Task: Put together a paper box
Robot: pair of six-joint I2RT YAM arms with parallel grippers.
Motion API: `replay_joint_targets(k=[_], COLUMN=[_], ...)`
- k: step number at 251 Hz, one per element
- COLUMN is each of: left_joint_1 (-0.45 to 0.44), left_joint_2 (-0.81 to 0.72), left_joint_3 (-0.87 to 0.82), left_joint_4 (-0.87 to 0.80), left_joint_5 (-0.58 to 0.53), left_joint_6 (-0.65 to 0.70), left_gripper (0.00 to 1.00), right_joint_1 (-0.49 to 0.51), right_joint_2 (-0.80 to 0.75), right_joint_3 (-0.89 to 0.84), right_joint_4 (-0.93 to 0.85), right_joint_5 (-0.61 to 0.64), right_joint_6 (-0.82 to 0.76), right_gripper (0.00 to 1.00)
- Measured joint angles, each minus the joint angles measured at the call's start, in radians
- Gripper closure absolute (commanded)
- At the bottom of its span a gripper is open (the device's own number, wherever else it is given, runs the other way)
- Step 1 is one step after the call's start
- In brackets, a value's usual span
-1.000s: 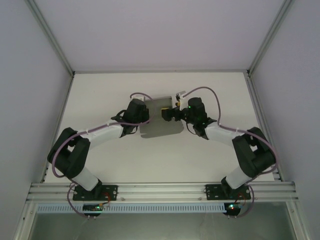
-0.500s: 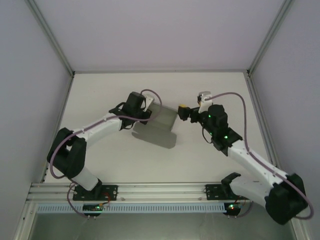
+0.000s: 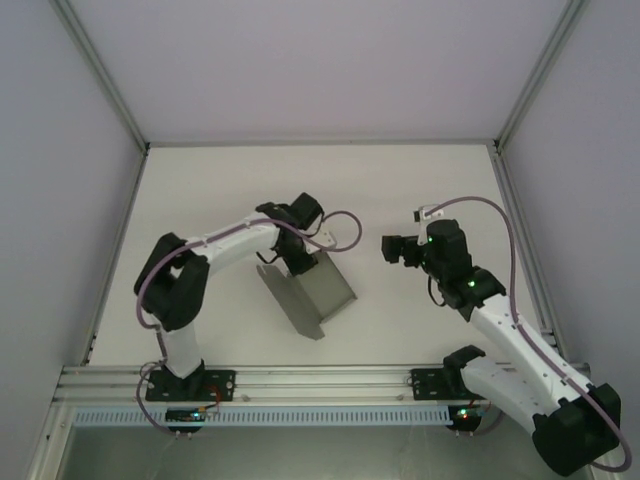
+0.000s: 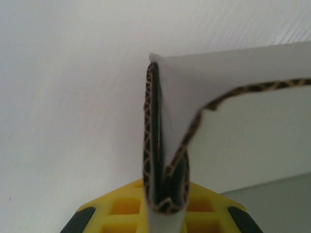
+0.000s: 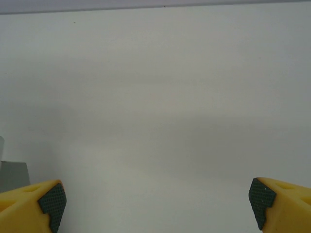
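Left of centre on the white table [image 3: 400, 320]: the paper box [image 3: 322, 290], plain grey thin cardboard, part-folded. One flat panel lies on the surface, with a darker flap turned up along its left side, and it sits skewed to the table edges. From the left wrist, the paper box [image 4: 243, 97] shows as a pale sheet doubled over on itself, its cut edge showing a dark zigzag line.

Left arm: elbow bent back toward the near-left, forearm angled up and right, wrist turned down over the far end of the cardboard. Left gripper [image 3: 299, 256] is clamped on that far edge. Close up, the left gripper [image 4: 164, 201] has its yellow fingers [image 4: 121, 206] pressed together with the folded cardboard pinched between them.

Right arm: stretched from its near-right base up and left, wrist level, pointing left toward the cardboard and well apart from it. Right gripper [image 3: 388, 247] sits over bare table. Its wrist camera shows the right gripper [image 5: 156, 196] with yellow fingers [image 5: 29, 204] spread wide and nothing between the dark pads [image 5: 261, 193].
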Motion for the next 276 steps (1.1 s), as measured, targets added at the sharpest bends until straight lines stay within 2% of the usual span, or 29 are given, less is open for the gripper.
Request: replay_joint_targets(k=[31,78,102,125,130,144,162,211,276], left_joint_1=[-0.055,-0.138,-0.159,-0.161,-0.161,-0.159,-0.159,-0.124,-0.122], left_joint_2=[0.082,0.238,0.317,0.36,0.367,0.373,0.367,0.303,0.193], left_joint_3=[0.046,0.14,0.2,0.233,0.238,0.24,0.237,0.197,0.184], left_joint_4=[-0.012,0.005,0.011,0.049,0.057,0.077,0.098,0.156,0.111], left_joint_5=[-0.144,-0.483,-0.639,-0.727,-0.742,-0.759,-0.788,-0.697,-0.542], left_joint_6=[0.0,0.021,0.048,0.07,0.076,0.086,0.097,0.133,0.221], left_gripper=[1.0,1.0,1.0,1.0,0.94,0.72,0.57,0.45,0.16], right_joint_1=[-0.021,-0.039,-0.05,-0.059,-0.061,-0.066,-0.076,-0.105,-0.127], right_joint_2=[0.0,0.0,0.0,0.0,0.0,0.0,0.004,0.011,0.011], right_joint_3=[0.0,0.0,0.0,-0.001,-0.002,-0.004,-0.006,-0.008,-0.008], right_joint_4=[-0.009,-0.009,-0.009,-0.009,-0.008,-0.008,-0.008,-0.01,-0.009], right_joint_5=[-0.008,-0.027,-0.034,-0.041,-0.043,-0.046,-0.054,-0.09,-0.152], right_joint_6=[0.0,0.002,0.005,0.008,0.009,0.009,0.009,0.009,0.007], right_gripper=[0.01,0.01,0.01,0.01,0.01,0.01,0.01,0.01,0.01])
